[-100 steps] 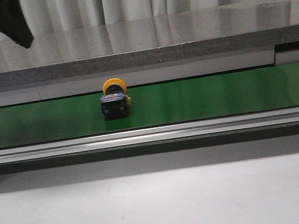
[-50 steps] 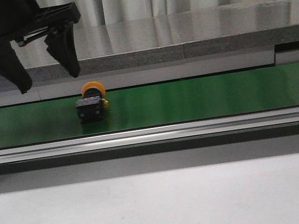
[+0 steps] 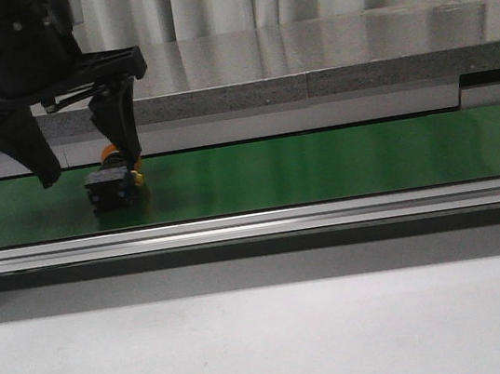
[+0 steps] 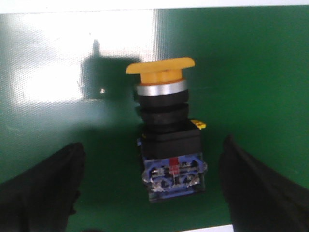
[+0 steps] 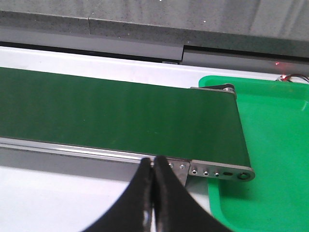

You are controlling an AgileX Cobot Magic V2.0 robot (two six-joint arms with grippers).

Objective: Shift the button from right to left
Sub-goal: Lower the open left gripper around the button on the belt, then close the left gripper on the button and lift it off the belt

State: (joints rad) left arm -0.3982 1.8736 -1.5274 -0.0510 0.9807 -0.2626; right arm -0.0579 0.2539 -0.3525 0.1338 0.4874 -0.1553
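Note:
The button (image 3: 114,185), with a yellow-orange cap and black boxy body, lies on its side on the green belt (image 3: 322,165) at the left. My left gripper (image 3: 89,169) is open and straddles it, one finger on each side, not touching. In the left wrist view the button (image 4: 169,140) lies between the two black fingers (image 4: 41,188), cap pointing away, with gaps on both sides. My right gripper (image 5: 154,166) is shut and empty, over the belt's near rail at its right end; it does not show in the front view.
A grey stone ledge (image 3: 306,56) runs behind the belt and a metal rail (image 3: 329,213) along its front. A green tray (image 5: 270,159) sits past the belt's right end. White tabletop (image 3: 273,343) lies in front.
The button has travelled left along the belt. My left gripper has come down from above and now brackets the button, still open.

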